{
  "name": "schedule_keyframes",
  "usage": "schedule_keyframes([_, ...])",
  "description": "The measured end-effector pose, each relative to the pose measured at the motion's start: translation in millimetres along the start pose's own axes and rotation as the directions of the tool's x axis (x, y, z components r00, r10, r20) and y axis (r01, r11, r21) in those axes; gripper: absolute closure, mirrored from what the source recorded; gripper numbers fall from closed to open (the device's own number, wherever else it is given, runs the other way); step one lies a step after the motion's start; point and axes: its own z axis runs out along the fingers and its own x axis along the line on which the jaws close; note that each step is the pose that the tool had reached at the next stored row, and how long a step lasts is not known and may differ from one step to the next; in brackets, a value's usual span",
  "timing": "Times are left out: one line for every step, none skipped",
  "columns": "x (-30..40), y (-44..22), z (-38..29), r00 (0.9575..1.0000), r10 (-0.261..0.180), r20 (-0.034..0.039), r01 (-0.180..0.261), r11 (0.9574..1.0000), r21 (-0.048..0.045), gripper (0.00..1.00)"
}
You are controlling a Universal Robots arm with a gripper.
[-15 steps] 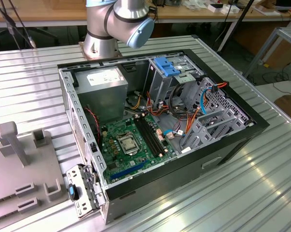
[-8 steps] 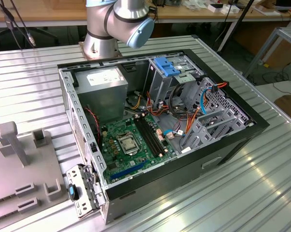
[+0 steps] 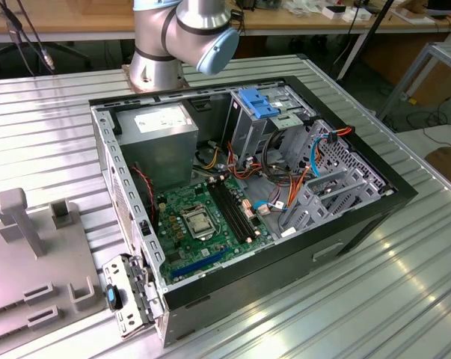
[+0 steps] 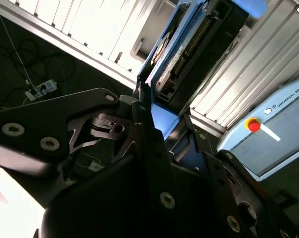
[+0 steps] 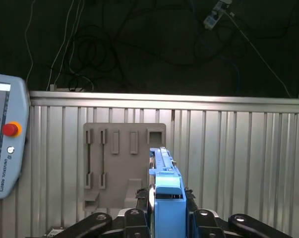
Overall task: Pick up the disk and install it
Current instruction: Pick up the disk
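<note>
The disk (image 5: 165,191) stands edge-on in the first wrist view, its bright blue frame rising between the black fingers of my gripper (image 5: 166,220). In the second wrist view the disk (image 4: 181,52), a dark body with a connector edge in a blue frame, sticks out from my gripper (image 4: 164,124), which is shut on its lower end. It hangs above the ribbed metal table. In the exterior view the open computer case (image 3: 360,224) lies on the table, with a metal drive bay (image 3: 266,120) at its far side.
A grey holder plate (image 5: 124,163) with slots lies on the table below the disk, and the grey holder plate (image 3: 31,262) lies at the exterior view's left. A teach pendant (image 5: 5,139) with a red button rests on the table edge. The arm's base (image 3: 161,52) stands behind the case.
</note>
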Motion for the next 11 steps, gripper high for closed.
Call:
schedule_keyframes([-0.1, -5.0, 0.4, 1.0, 0.0, -0.0005, 0.0, 1.0, -0.0001, 0.63])
schedule_keyframes([-0.2, -8.6, 0.6, 1.0, 0.0, -0.0007, 0.0, 1.0, -0.0001, 0.63])
schedule_keyframes([-0.2, -15.2, 1.2, 1.0, 0.0, -0.0009, 0.0, 1.0, 0.0, 0.63])
schedule_keyframes([-0.2, -24.7, 1.9, 1.0, 0.0, -0.001, 0.0, 1.0, 0.0, 0.63])
schedule_keyframes([-0.2, -31.1, 2.4, 1.0, 0.0, -0.0011, 0.0, 1.0, -0.0001, 0.63])
schedule_keyframes([-0.1, -42.6, 3.3, 1.0, 0.0, -0.0011, 0.0, 1.0, 0.0, 0.63])
schedule_keyframes([0.0, -47.7, 3.6, 1.0, 0.0, -0.0012, 0.0, 1.0, -0.0001, 0.63])
schedule_keyframes([0.1, -52.6, 4.0, 1.0, 0.0, -0.0011, 0.0, 1.0, 0.0, 0.63])
schedule_keyframes([0.1, -57.1, 4.4, 1.0, 0.0, -0.0011, 0.0, 1.0, 0.0, 0.63])
schedule_keyframes([0.2, -61.8, 4.7, 1.0, 0.0, -0.0012, 0.0, 1.0, -0.0001, 0.63])
schedule_keyframes([0.3, -66.9, 5.2, 1.0, 0.0, -0.0011, 0.0, 1.0, 0.0, 0.63])
